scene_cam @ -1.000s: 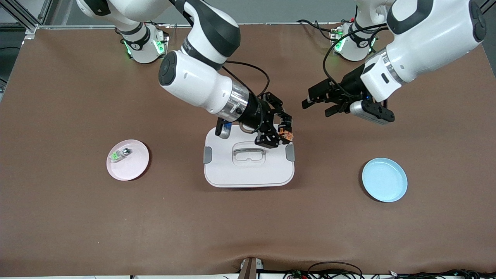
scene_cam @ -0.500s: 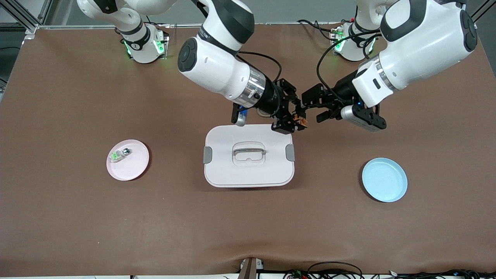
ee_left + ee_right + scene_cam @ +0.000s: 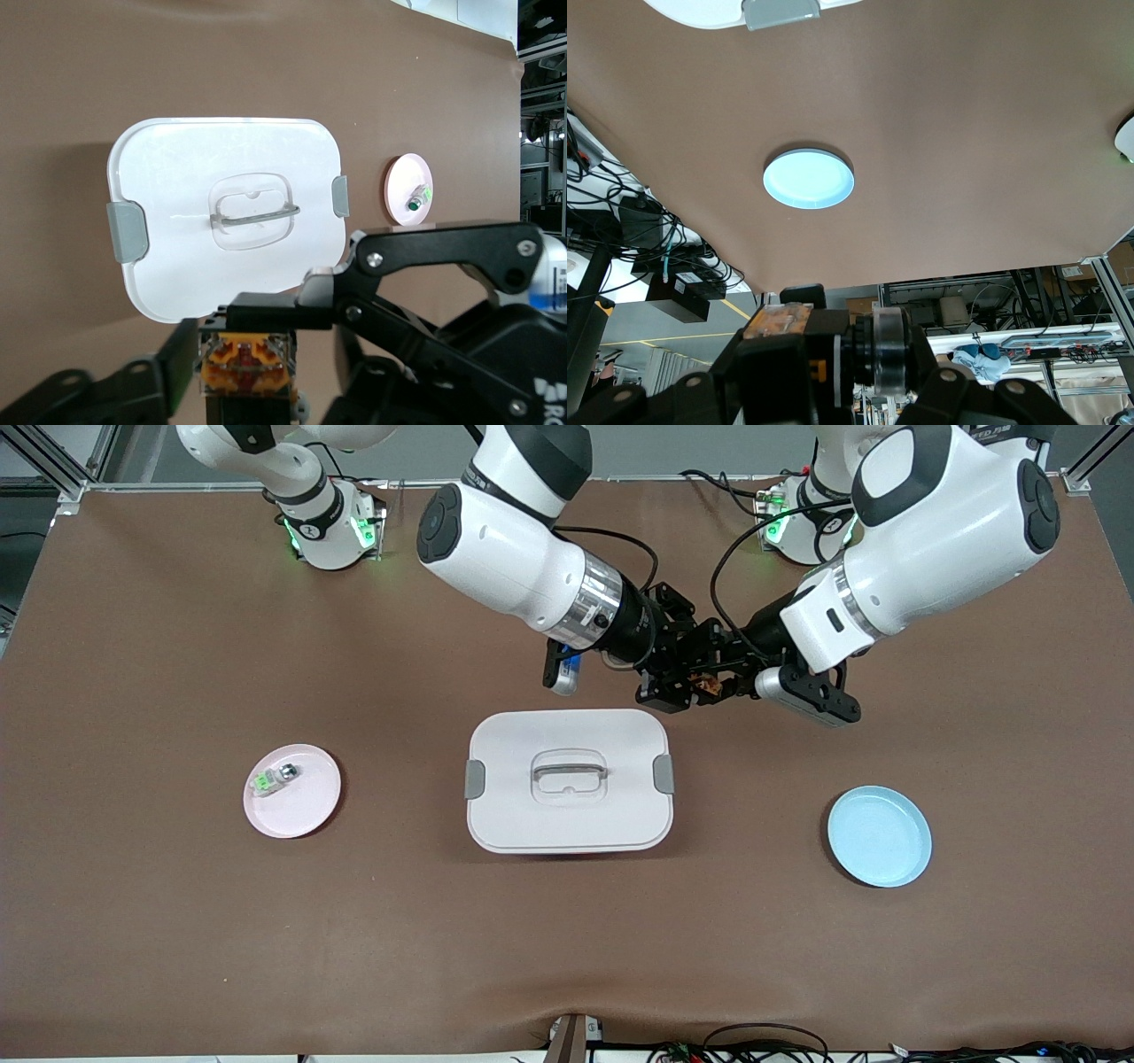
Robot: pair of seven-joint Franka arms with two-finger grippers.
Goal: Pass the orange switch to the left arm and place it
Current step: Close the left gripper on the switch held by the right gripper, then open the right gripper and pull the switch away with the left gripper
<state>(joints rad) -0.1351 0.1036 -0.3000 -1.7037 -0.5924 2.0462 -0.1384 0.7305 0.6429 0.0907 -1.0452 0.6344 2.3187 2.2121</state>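
1. Orange switch (image 3: 706, 685) hangs in the air between the two grippers, over bare table close to the box's edge that faces the robots' bases, toward the left arm's end of that edge. In the left wrist view its orange centre and black body (image 3: 245, 366) show between black fingers.
2. The right gripper (image 3: 680, 682) is clamped tight on the switch; its arm reaches in from the base at the right arm's end of the table and passes above the box's corner.
3. The left gripper (image 3: 719, 673) meets it head-on, its fingers (image 3: 266, 316) set on either side of the switch, closing around it; whether they already press it I cannot tell.
4. The box (image 3: 569, 780) sits in the middle of the table, lid on, handle recess up, grey latches on its two short ends. Neither gripper touches it.
5. A blue plate (image 3: 879, 835) lies toward the left arm's end, nearer to the front camera than the grippers, with nothing on it.
6. A pink plate (image 3: 303, 806) lies toward the right arm's end, well apart from the box, and carries a small clear-and-green switch (image 3: 270, 779).
7. The table (image 3: 177, 939) is covered in a brown mat.
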